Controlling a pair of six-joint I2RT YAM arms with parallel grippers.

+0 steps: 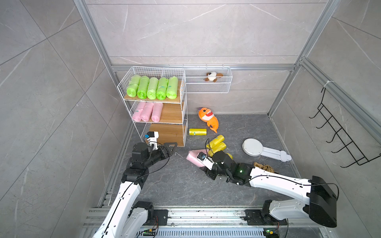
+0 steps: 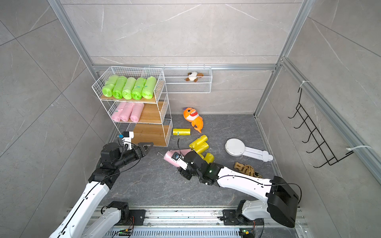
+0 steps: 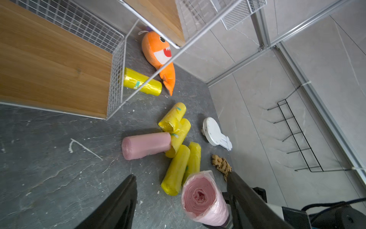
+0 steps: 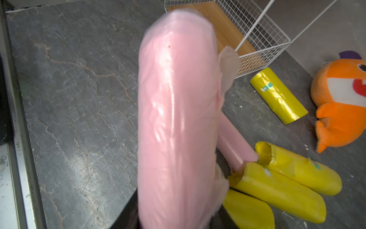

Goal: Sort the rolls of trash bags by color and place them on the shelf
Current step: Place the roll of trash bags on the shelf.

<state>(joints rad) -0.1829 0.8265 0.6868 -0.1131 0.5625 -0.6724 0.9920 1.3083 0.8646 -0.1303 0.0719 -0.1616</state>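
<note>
The shelf [image 1: 184, 112] stands at the back left, with several green rolls [image 1: 152, 88] on its top board, three pink rolls [image 1: 147, 112] on the middle board and a bare bottom board [image 1: 167, 134]. My right gripper [image 4: 177, 212] is shut on a pink roll [image 4: 176, 119] and holds it off the floor [image 1: 191, 158], its end facing the left wrist camera [image 3: 202, 196]. Another pink roll [image 3: 146, 145] lies on the floor against several yellow rolls [image 1: 216, 144]. One yellow roll [image 1: 197, 131] lies alone by the shelf. My left gripper [image 1: 172, 148] is open and holds nothing, in front of the bottom tier.
An orange plush shark [image 1: 208, 118] lies right of the shelf. A white wire basket [image 1: 208, 87] on the back wall holds a small plush. A white round-headed object [image 1: 263, 150] and a brown item [image 1: 266, 167] lie at the right. Black hooks [image 1: 340, 140] hang on the right wall.
</note>
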